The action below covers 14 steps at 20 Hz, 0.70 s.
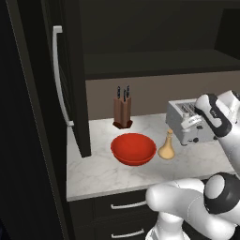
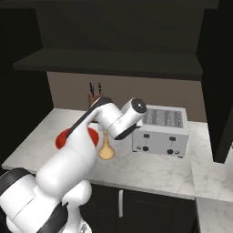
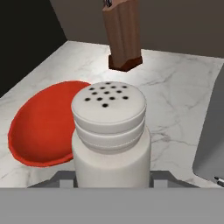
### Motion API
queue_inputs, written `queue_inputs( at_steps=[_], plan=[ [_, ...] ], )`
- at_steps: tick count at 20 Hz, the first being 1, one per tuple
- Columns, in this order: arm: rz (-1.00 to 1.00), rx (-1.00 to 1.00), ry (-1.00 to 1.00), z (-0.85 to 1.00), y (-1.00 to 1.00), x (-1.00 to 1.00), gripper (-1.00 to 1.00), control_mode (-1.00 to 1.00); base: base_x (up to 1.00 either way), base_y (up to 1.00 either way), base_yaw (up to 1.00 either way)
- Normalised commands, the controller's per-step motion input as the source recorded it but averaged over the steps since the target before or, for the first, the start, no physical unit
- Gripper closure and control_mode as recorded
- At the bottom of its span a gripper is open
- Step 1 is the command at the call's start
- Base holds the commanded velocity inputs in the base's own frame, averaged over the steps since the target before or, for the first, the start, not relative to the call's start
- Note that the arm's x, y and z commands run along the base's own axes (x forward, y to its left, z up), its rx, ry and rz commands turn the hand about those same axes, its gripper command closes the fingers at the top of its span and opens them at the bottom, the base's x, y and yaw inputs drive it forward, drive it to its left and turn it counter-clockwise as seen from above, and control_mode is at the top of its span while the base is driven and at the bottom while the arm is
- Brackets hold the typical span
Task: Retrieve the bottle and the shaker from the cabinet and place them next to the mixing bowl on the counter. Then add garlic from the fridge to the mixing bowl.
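A: On the white marble counter (image 1: 103,173) in the left base view, what sits where?

B: 1 glossy red mixing bowl (image 1: 133,148) rests near the middle, and the tan-yellow bottle (image 1: 166,146) stands upright just beside it on its right. Behind the bowl, against the wall, is a brown knife block (image 1: 123,111) with dark handles. A silver toaster (image 1: 186,121) stands right of the bottle, farther back.

A: And the arm?

B: It rises from the lower right, and the gripper (image 1: 191,121) hangs in front of the toaster with the white shaker (image 1: 192,122) at its tip. An open black cabinet door with its long white handle (image 1: 60,75) hangs on the left side, and the dark cabinet (image 1: 154,63) shelf runs above the counter.

A: Over in the right base view?

B: The arm crosses in front of the bowl (image 2: 63,139), so just a red edge shows on each side of it. The bottle (image 2: 106,149) stands on the counter (image 2: 150,170) between the arm and the toaster (image 2: 161,131). 2 knife handles poke up from the knife block (image 2: 94,96) behind the arm. I cannot make out the fingers here.

A: From the hand view, then?

B: The shaker (image 3: 110,135) sits upright and close, its perforated cap facing the camera, held between the gripper (image 3: 111,177) fingers, which pinch its lower body on both sides. It hangs above the counter (image 3: 175,105), with the bowl (image 3: 43,124) to its left, the knife block (image 3: 124,37) beyond, and a grey corner of the toaster (image 3: 212,144) at the right edge.
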Motion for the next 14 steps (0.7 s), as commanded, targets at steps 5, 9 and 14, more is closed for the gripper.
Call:
queue_inputs(
  at_steps=[5, 9, 14],
  plan=[
    [0.09, 0.01, -0.04, -0.45, 0.00, 0.00, 1.00, -1.00, 0.00, 0.00, 0.00],
    [0.17, 0.00, -0.06, -0.26, 0.00, 0.00, 1.00, -1.00, 0.00, 0.00, 0.00],
    [0.17, 0.00, -0.08, -0.16, 0.00, 0.00, 1.00, -1.00, 0.00, 0.00, 0.00]
  ],
)
